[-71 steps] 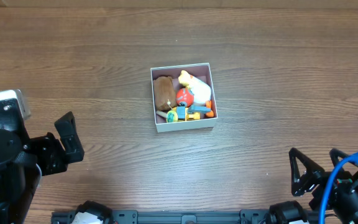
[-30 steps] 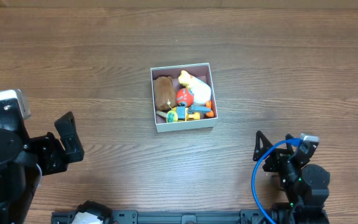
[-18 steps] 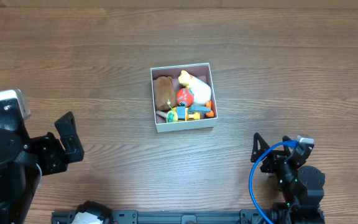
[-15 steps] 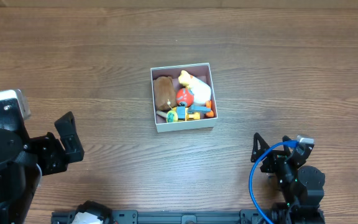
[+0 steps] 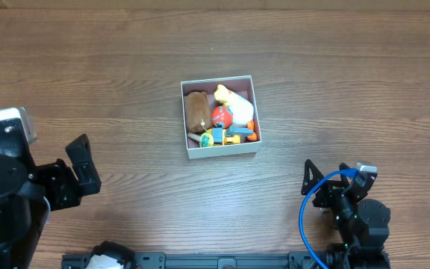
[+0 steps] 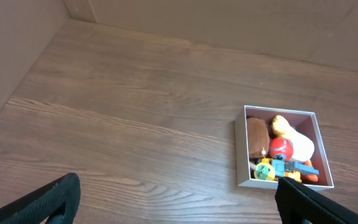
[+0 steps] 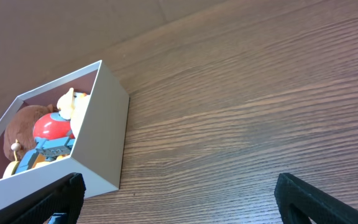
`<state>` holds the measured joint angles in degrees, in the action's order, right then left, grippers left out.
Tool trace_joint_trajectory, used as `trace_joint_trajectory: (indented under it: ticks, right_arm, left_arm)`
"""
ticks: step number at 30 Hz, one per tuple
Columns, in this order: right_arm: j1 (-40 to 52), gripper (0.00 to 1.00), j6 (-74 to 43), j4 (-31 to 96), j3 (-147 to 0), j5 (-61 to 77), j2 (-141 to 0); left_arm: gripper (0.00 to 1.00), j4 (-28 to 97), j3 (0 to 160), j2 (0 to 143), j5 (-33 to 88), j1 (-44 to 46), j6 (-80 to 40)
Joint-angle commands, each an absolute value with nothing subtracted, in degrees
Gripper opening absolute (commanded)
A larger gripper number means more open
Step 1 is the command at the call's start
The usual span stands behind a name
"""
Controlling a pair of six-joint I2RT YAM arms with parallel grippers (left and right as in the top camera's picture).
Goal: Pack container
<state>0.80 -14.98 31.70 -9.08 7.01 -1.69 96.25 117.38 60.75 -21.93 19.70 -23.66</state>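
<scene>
The container (image 5: pixel 222 152) sits mid-way across the table (image 5: pixel 364 75), holding a brown plush (image 5: pixel 195 110), a red ball (image 5: pixel 222 116) and a yellow-and-white duck (image 5: pixel 236 104), with no loose toy showing around it. The left gripper (image 6: pixel 179 202) and right gripper (image 7: pixel 179 196) both hang spread wide and empty, well apart from the box. Packing looks finished, so the next move likely calls only for parking the left arm.

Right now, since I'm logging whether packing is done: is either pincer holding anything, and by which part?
Nothing is held. The left pincer and the right pincer both stand open and empty, apart from the container, where the toys lie.
</scene>
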Motion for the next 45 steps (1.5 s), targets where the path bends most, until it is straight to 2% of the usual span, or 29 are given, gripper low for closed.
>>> trace_joint_trajectory:
  ticks: [1,10,12,15,21,30,36,45]
  right_arm:
    - [0.6,1.00,-14.8,31.4,-8.5,6.5,-1.0]
    - [0.6,1.00,-14.8,31.4,-8.5,6.5,-1.0]
    - [0.6,1.00,-14.8,31.4,-8.5,6.5,-1.0]
    - [0.6,1.00,-14.8,31.4,-8.5,6.5,-1.0]
    - [0.6,1.00,-14.8,31.4,-8.5,6.5,-1.0]
    - [0.6,1.00,-14.8,31.4,-8.5,6.5,-1.0]
    - [0.6,1.00,-14.8,31.4,-8.5,6.5,-1.0]
    - [0.6,1.00,-14.8,31.4,-8.5,6.5,-1.0]
  left_arm:
    - [1.00,96.2,117.5,60.4,-22.9,19.1,-24.5]
    - [1.00,96.4,117.4,60.4,-24.6,18.7,-23.8]
    - [1.00,95.3,116.7,60.2,-24.6,16.3,-23.8]
    - [1.00,87.3,109.9,57.5,-22.4,7.3,-23.8]
    - [1.00,68.9,85.6,45.9,-14.7,-3.2,-23.8]
    - [1.00,44.1,46.4,25.9,-9.9,-3.8,-24.0]
    - [1.00,35.2,28.4,15.9,-8.8,-3.8,-28.1]
    - [1.00,27.4,11.8,6.7,-9.0,-3.8,-34.8]
